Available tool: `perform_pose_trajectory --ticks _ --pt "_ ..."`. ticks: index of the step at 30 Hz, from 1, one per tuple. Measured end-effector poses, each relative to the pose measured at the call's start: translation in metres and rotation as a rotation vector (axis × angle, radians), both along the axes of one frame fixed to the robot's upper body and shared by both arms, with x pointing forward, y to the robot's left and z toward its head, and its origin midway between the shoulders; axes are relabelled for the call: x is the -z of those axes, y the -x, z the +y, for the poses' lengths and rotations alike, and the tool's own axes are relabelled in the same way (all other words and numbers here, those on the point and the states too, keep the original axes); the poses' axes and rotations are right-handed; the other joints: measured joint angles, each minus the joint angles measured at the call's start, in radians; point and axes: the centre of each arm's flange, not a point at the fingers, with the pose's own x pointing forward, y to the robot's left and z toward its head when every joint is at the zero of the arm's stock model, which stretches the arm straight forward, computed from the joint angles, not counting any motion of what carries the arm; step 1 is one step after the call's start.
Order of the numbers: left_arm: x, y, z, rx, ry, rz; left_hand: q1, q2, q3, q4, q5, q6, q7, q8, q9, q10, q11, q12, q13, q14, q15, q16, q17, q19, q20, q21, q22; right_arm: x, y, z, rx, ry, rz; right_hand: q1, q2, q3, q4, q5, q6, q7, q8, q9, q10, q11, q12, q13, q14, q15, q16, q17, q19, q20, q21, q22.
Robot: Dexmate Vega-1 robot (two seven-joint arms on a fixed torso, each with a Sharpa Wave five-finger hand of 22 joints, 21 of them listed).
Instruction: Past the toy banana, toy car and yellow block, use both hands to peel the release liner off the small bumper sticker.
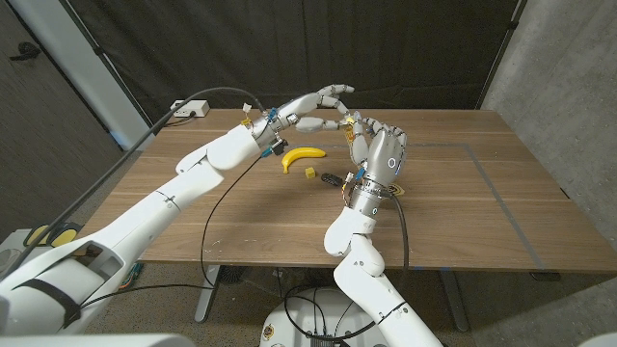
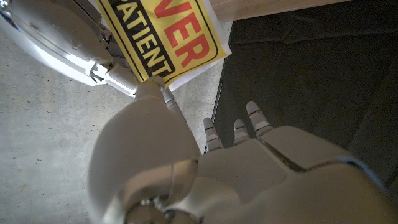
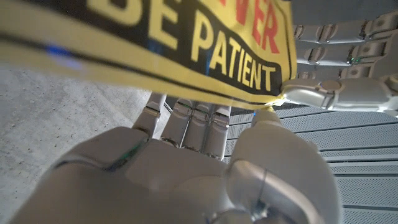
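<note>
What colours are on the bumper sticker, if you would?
Yellow with a black band and red lettering on the bumper sticker, best in the right wrist view.

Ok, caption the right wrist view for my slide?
The left hand pinches one corner of the yellow bumper sticker, with the right hand's thumb at that corner.

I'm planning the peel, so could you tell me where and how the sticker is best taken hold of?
By its corner, I would judge. The sticker is held up between the two hands, and the left one pinches it where its yellow corner ends, with only the thumb of the right one there. The left hand comes from one side and the right hand from the other, so thumb and fingertip can part the liner at that edge.
</note>
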Motion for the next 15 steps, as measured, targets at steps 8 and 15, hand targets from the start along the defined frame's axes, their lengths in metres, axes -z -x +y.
perform_pose_trajectory --ticks 8,15 --pt "-0.0038 0.002 0.0001 -0.038 -0.008 -0.025 0.004 0.001 -0.006 -0.001 0.008 0.0 0.0 0.0 0.0 0.005 0.005 0.002 0.005 0.0 0.0 0.0 -0.003 0.0 0.0 0.0 0.005 -0.0032 -0.0009 -0.0036 -0.031 0.006 0.002 0.007 -0.027 -0.003 -0.024 -0.008 -0.058 -0.016 -0.025 0.0 -0.061 -0.013 -0.019 0.01 -0.034 0.007 0.001 -0.011 -0.01 0.011 0.0 0.0" --pt "-0.0061 0.0018 0.0011 -0.063 0.003 -0.039 0.008 0.002 -0.009 0.001 0.008 0.0 0.0 0.0 0.0 0.005 0.005 0.002 0.005 0.0 0.0 0.0 -0.003 0.0 0.0 0.0 0.005 -0.0043 -0.0024 -0.0084 -0.075 0.03 0.003 0.11 -0.025 0.029 -0.084 0.012 -0.034 -0.039 -0.015 0.005 -0.034 -0.042 -0.011 0.012 -0.041 0.011 0.015 -0.022 0.006 0.012 0.01 0.0"
